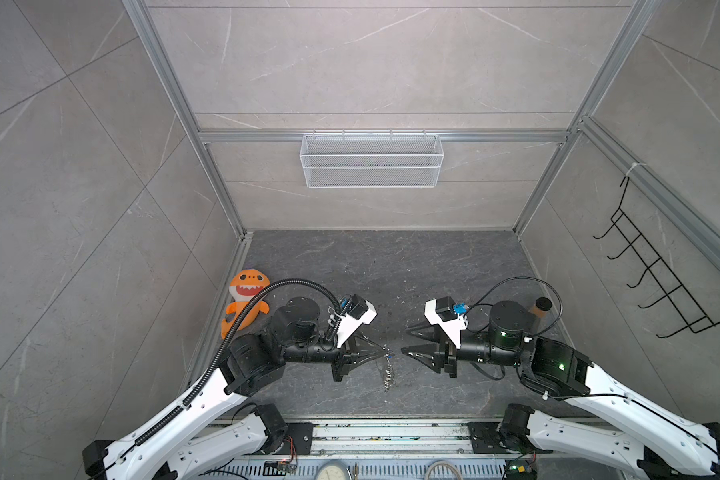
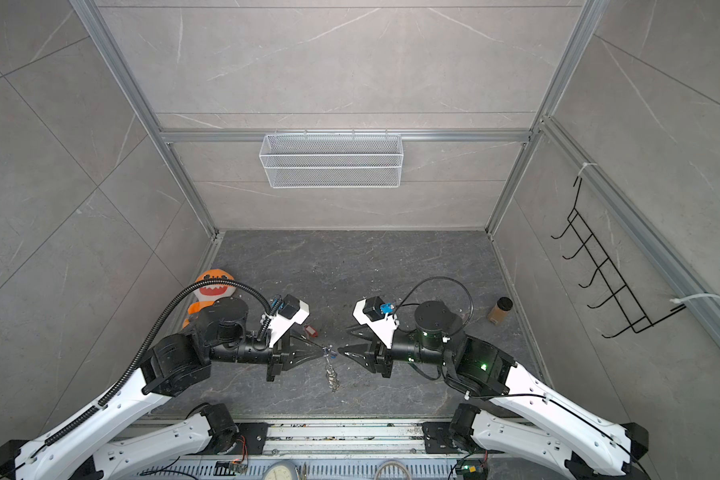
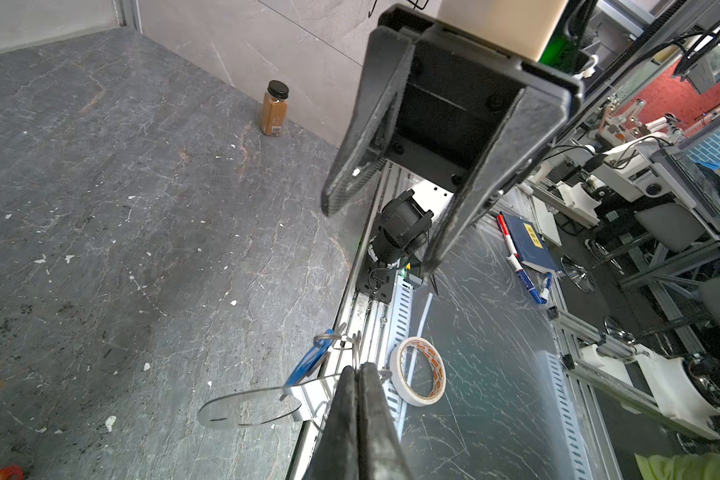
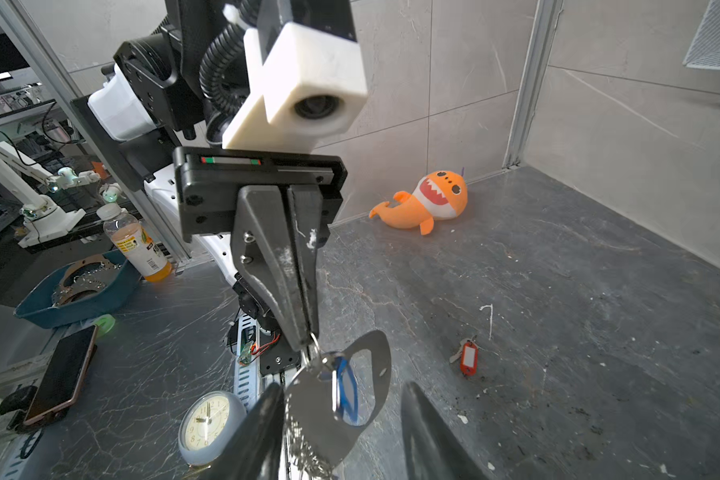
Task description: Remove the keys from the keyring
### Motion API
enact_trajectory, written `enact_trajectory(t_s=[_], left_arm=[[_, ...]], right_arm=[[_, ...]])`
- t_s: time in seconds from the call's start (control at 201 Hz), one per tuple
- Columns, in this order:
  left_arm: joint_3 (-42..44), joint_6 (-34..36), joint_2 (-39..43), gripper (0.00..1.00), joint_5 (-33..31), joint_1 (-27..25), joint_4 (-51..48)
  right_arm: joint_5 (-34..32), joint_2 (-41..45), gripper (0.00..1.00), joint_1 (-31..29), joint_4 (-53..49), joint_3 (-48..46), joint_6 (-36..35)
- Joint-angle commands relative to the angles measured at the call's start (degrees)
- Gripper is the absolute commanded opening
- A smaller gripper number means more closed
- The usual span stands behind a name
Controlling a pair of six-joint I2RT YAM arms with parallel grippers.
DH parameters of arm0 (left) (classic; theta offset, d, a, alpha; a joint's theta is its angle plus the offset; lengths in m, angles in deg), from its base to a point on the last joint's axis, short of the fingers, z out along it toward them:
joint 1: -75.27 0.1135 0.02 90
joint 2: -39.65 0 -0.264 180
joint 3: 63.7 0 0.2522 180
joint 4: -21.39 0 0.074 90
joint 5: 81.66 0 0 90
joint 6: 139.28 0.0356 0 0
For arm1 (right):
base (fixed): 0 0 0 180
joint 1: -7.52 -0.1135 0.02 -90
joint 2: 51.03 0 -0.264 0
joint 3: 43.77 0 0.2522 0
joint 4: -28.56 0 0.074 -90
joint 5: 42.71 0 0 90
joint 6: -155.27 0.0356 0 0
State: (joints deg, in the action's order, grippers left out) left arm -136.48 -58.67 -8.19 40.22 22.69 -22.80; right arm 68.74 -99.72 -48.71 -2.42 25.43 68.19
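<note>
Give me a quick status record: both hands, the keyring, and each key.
left hand: shut on the keyring, holding it up, chain hanging
right hand: open, facing the keyring at close range
blue-tag key: on the keyring
red-tag key: off the keyring, lying on the table
left to do: free the blue-tag key

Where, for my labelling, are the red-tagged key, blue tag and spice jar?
red-tagged key (image 4: pixel 469 357): right wrist view, its white label.
blue tag (image 3: pixel 308 360): left wrist view, its blue edge.
spice jar (image 3: pixel 273 112): left wrist view, its brown body.
</note>
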Motion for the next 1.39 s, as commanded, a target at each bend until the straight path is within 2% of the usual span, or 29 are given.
enact_trajectory(t_s=[0.0, 0.364, 0.697, 0.827, 0.961, 1.141, 1.39], left_arm=[[-2.92, 1.92, 0.97, 0.00, 2.93, -0.12, 1.00], [-1.97, 0.51, 2.70, 0.00, 1.34, -0.07, 4.05], [-0.79, -1.15, 3.45, 0.00, 1.65, -0.14, 7.18], [0.23, -1.95, 4.02, 0.00, 0.84, -0.13, 8.75], [0.89, -2.46, 4.58, 0.00, 0.12, -0.16, 9.46], [2.50, -4.01, 5.36, 0.00, -1.54, -0.11, 11.79], [6.53, -7.81, 8.24, 0.00, -6.24, -0.16, 18.90]], right_arm=[[2.90, -1.52, 0.50, -0.11, 1.38, -1.28, -1.85], [5.61, -3.96, 0.52, -0.55, 2.44, -2.25, -1.64], [4.56, -6.30, 0.46, -1.91, 3.63, -0.91, -2.06], [3.09, -6.94, 0.40, -2.79, 3.74, -0.51, -2.35], [0.48, -6.86, 0.19, -3.82, 3.26, -0.34, -2.91], [-2.12, -6.68, 0.00, -4.89, 2.34, -0.24, -3.89], [-7.56, -6.49, 0.00, -7.21, 2.14, -1.25, -4.98]])
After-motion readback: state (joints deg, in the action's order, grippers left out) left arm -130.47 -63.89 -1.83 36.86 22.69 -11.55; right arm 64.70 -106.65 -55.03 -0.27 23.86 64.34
